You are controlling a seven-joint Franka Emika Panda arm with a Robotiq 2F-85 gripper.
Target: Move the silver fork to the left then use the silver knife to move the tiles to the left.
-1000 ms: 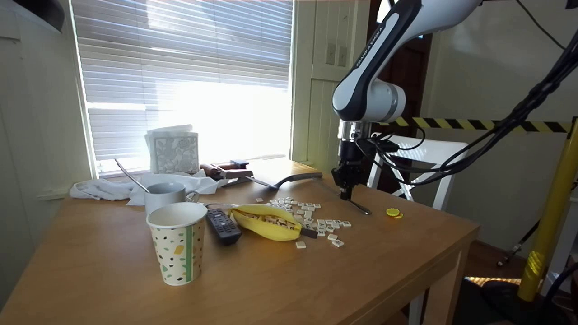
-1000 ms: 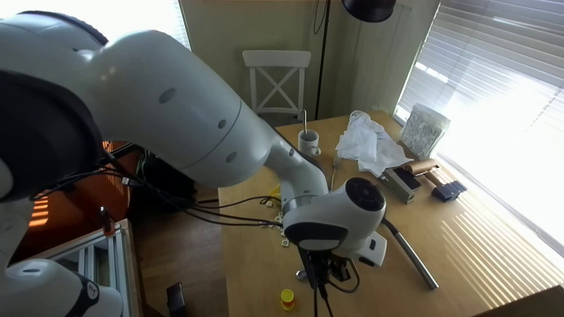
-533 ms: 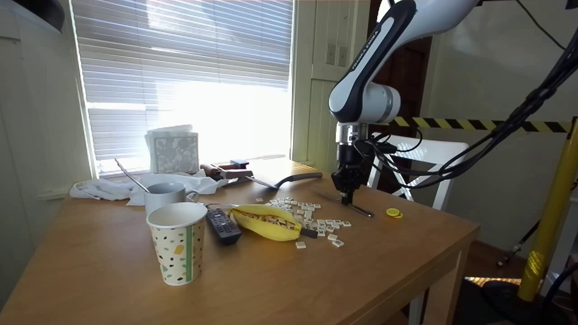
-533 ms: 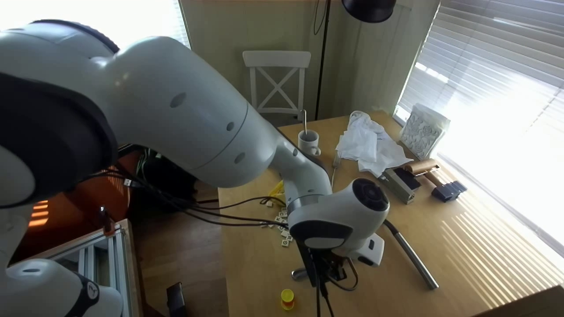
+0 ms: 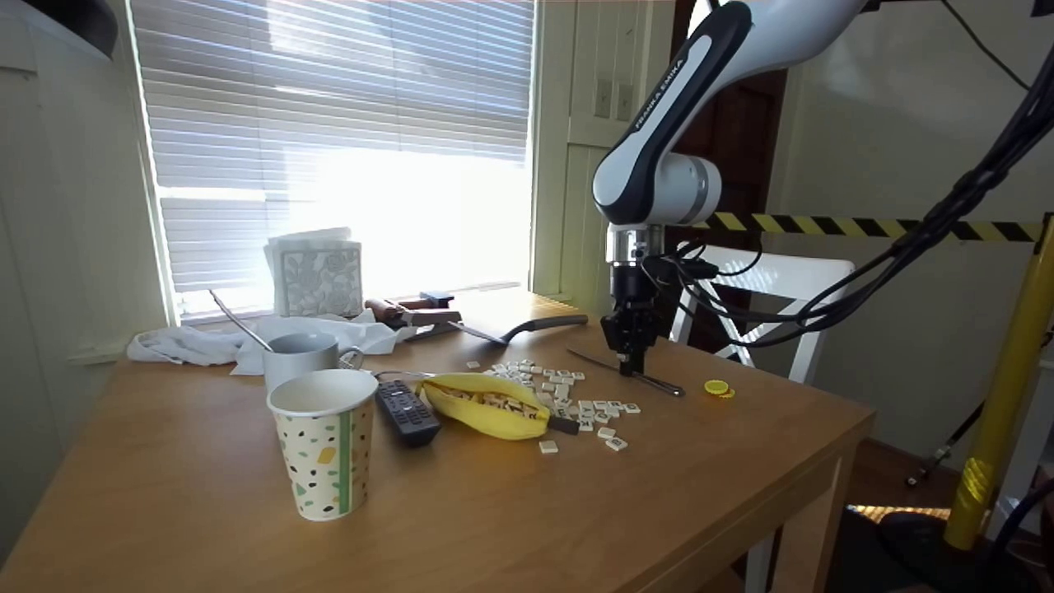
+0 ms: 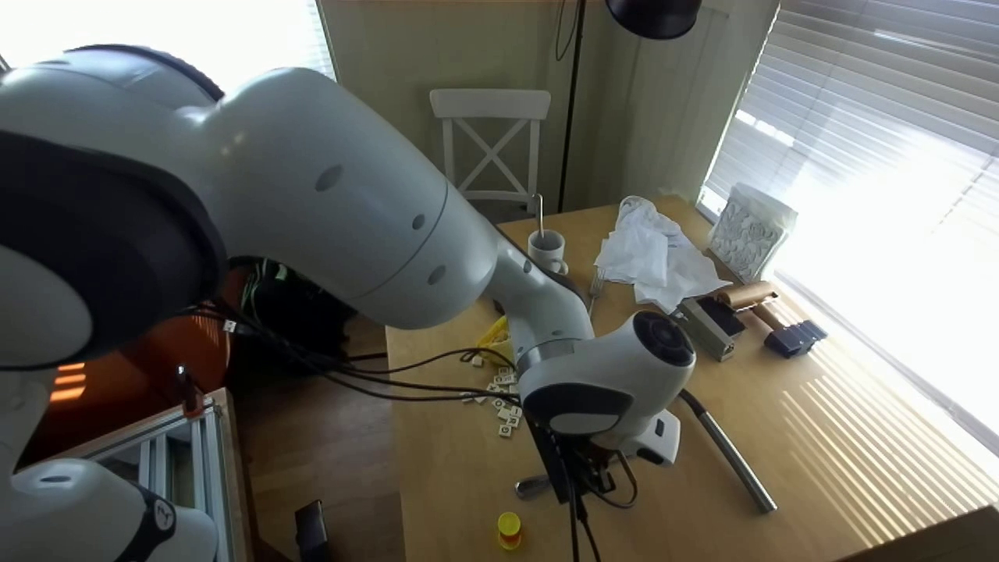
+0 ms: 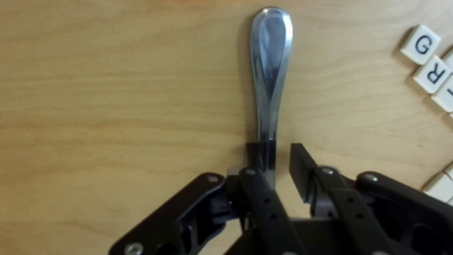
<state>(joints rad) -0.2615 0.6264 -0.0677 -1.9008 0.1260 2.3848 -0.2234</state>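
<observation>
The silver knife point(image 5: 660, 385) lies on the table, its handle point(image 7: 271, 53) pointing up in the wrist view. The handle end also shows in an exterior view point(image 6: 533, 487). My gripper point(image 7: 275, 156) is open and low around the knife, which lies close to the left finger with a gap to the right finger. Whether the left finger touches it I cannot tell. The tiles point(image 5: 562, 391) lie in a scattered heap beside the banana; a few show in the wrist view point(image 7: 421, 44). The silver fork point(image 6: 597, 282) lies apart, by the white paper.
A yellow banana-shaped pouch point(image 5: 486, 412) holds more tiles, beside a remote point(image 5: 406, 412). A patterned cup point(image 5: 325, 445) and a mug point(image 5: 300, 358) stand to their left in an exterior view. A small yellow object point(image 5: 718, 388) sits near the knife handle. A spatula point(image 5: 543, 324) lies behind the tiles.
The knife's blade end has dropped from a raised tilt to the table, and its handle end shifted slightly. My gripper has lowered a little and moved slightly left in an exterior view.
</observation>
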